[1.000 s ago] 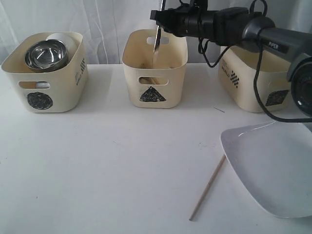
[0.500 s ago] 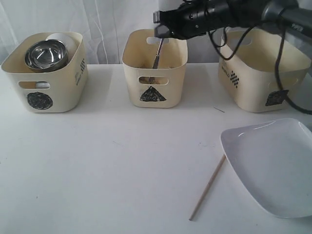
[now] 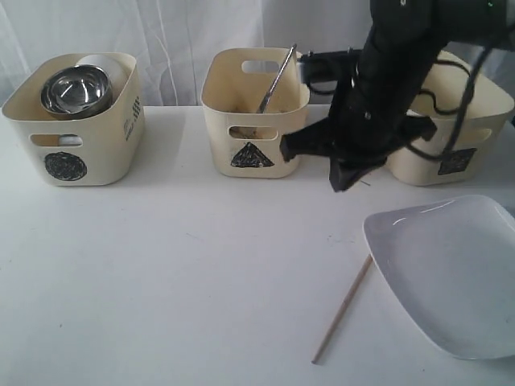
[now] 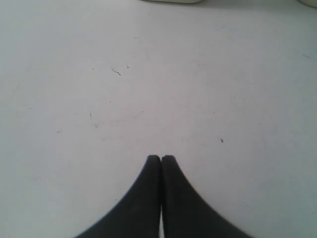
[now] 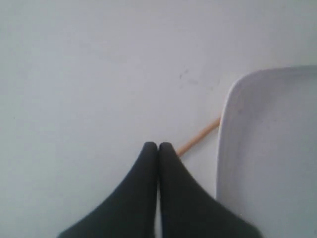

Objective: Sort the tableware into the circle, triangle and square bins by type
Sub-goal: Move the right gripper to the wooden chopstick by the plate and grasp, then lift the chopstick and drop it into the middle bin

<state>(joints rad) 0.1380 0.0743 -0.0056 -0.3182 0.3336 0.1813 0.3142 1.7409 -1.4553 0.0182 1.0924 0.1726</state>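
Right hand (image 5: 158, 145) and left hand (image 4: 161, 157) are both pinched closed and empty, the right above the white worktop (image 3: 161, 273) near the thin wooden chopstick (image 3: 344, 308) beside the large white squarish plate (image 3: 451, 273).

The left cream plastic bin (image 3: 96, 153) carries a black scribbled circle (image 3: 64, 166) and, on its side, a small black-and-white chequered patch (image 3: 136, 107). The middle cream plastic bin (image 3: 217, 121) shows a black triangle (image 3: 252, 156), and the right cream plastic bin (image 3: 487, 165) a black square (image 3: 456, 161). The round steel bowl (image 3: 76, 88) is shiny silver, and the round bowl behind it (image 3: 105, 64) is white. The long steel utensil handle (image 3: 278, 76) is silver-grey. The flat table (image 3: 161, 265) is white, the large squarish plate (image 3: 451, 273) glossy white, and the thin wooden chopstick (image 3: 342, 310) light tan. The robot arm (image 3: 386, 88), the left gripper (image 4: 161, 158) and the right gripper (image 5: 158, 145) are matte black.
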